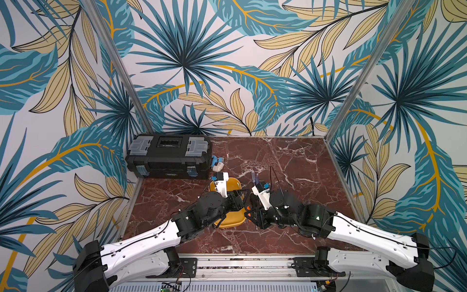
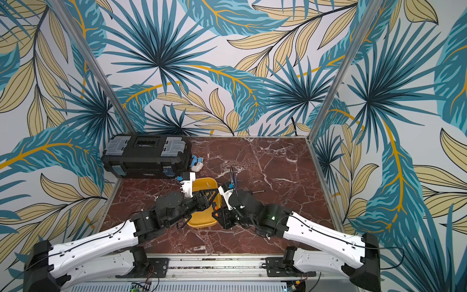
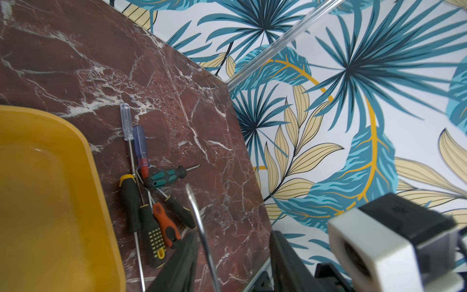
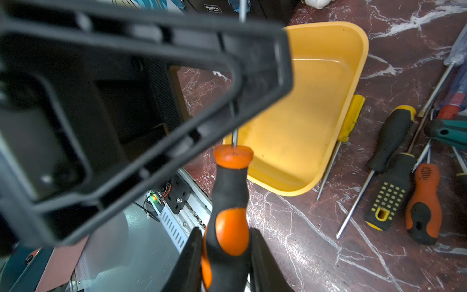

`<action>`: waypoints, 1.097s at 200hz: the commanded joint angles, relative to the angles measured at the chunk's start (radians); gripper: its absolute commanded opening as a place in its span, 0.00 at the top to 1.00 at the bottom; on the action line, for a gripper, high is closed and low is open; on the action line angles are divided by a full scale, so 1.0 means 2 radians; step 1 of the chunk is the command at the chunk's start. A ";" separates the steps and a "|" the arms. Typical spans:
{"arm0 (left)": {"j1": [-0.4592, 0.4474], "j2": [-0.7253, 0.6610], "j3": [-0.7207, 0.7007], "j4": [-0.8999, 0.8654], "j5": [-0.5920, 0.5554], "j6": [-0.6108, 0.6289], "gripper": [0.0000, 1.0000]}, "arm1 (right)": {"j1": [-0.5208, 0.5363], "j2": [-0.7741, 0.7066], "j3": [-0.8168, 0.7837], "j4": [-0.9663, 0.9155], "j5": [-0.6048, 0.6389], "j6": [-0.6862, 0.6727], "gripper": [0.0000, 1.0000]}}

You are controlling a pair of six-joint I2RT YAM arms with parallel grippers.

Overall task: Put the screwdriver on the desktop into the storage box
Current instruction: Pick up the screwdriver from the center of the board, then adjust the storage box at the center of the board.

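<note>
My right gripper (image 4: 226, 231) clamps the orange-and-black rubber-handled screwdriver (image 4: 231, 182) aloft beside the right rim of the shallow yellow plastic storage box (image 4: 303, 113), which is empty. My left gripper (image 3: 233, 235) flanks its shaft, grip unclear. A heap of other screwdrivers (image 4: 394, 182) waits on the red-brown marble desktop (image 4: 303, 240).

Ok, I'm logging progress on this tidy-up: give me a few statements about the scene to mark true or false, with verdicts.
1. The right gripper grips an orange-and-black screwdriver by its handle. True.
2. The yellow tray already holds two screwdrivers. False: it is empty.
3. The black toolbox stands with its lid open. False: the lid is shut.
4. A yellow-handled screwdriver lies on the desktop right beside the tray, outside it. True.
</note>
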 commanded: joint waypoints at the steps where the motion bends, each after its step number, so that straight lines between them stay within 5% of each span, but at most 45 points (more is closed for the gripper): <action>1: 0.004 -0.003 -0.018 0.030 0.010 -0.016 0.67 | 0.004 -0.001 0.004 0.015 0.019 -0.005 1.00; 53: 0.009 -0.014 -0.041 0.032 -0.008 -0.052 0.98 | 0.007 -0.005 -0.001 0.019 0.037 -0.003 0.98; 87: 0.031 -0.028 -0.019 -0.063 -0.029 -0.031 1.00 | 0.008 -0.016 -0.006 0.001 0.075 0.003 0.49; 113: 0.069 -0.026 0.027 -0.232 -0.073 0.019 1.00 | 0.007 -0.032 -0.012 -0.040 0.153 0.022 0.31; 149: 0.086 0.041 0.079 -0.331 -0.115 0.135 1.00 | 0.008 -0.023 -0.032 -0.090 0.267 0.083 0.20; 219: 0.086 0.249 0.148 -0.325 -0.095 0.186 1.00 | 0.006 0.070 0.000 -0.091 0.248 0.078 0.23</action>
